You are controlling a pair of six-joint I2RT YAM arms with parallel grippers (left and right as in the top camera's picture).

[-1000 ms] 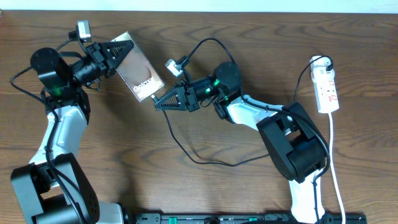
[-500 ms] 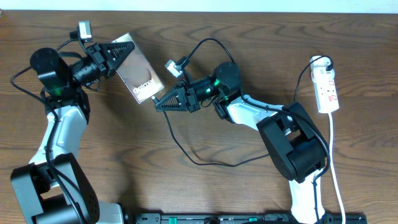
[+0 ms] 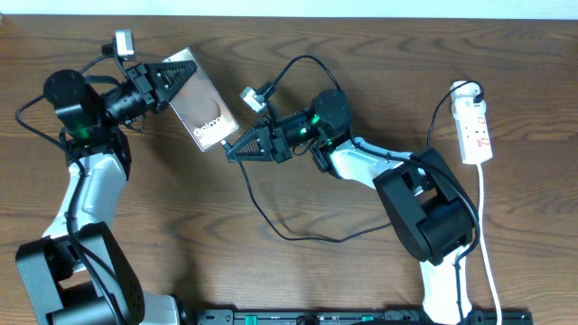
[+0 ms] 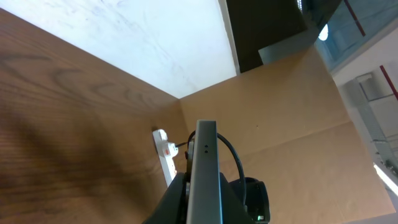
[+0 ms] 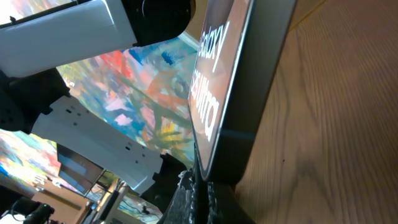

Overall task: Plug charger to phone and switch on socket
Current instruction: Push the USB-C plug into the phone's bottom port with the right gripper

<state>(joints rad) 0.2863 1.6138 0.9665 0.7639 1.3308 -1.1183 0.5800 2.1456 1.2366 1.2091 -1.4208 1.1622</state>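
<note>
The phone is held tilted above the table, its lettered end toward the middle. My left gripper is shut on its far end. The left wrist view shows the phone edge-on between the fingers. My right gripper is shut on the charger plug and presses against the phone's lettered end. The plug tip sticks out past the fingertips. The black charger cable trails from the gripper across the table. The white socket lies at the far right, and it also shows in the left wrist view.
A white cord runs from the socket down the right side toward the table's front edge. A white plug sits at the socket's far end. The right arm's base stands between the cable loop and the socket.
</note>
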